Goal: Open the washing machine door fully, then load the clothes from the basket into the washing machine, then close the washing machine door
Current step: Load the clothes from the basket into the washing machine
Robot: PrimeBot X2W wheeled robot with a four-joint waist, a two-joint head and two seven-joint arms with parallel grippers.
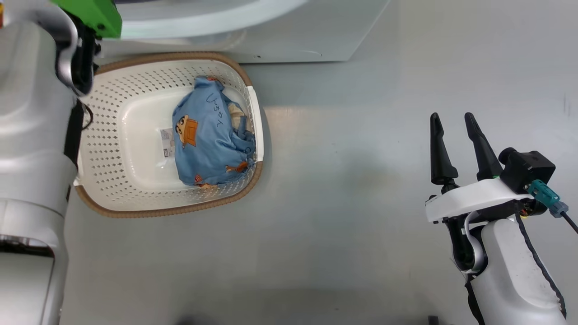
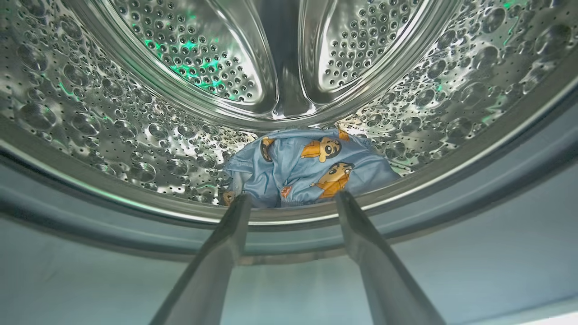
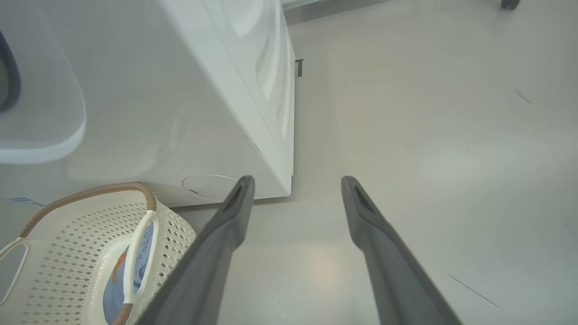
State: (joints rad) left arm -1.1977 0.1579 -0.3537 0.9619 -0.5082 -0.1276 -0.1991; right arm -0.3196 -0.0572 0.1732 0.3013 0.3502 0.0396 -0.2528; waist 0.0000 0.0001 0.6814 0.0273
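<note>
Pale grey floor (image 1: 352, 189), white washing machine (image 1: 293, 40) at the top of the head view, basket (image 1: 104, 135) on the floor just in front of it. The clothes (image 1: 207, 135) are split. One light blue piece is bunched at the basket's right end, beside the label (image 1: 167, 143) on its bottom. A second garment (image 2: 307, 171) lies low at the front of the steel drum (image 2: 113, 113), just behind the lip. Same print on both: orange-brown cartoon figures, plus dark script on the basket one. Left hand (image 2: 292, 197) is at the drum mouth, fingers spread wide with nothing between them, garment just past the tips. Right hand (image 1: 452, 116) hovers over bare floor well to the right of the basket, also wide and empty. Handling guess: thin soft fabric, light, no stiffness, so it will drape and trail when lifted. A loose end could snag the woven rim (image 1: 171, 211) or the grey seal (image 2: 67, 212). Not fragile, probably not slippery. I'd pinch the highest bunched fold near the middle of the heap, not an edge, so it comes up as one lump. The basket looks light too and may shift if fabric catches on the perforations.
</note>
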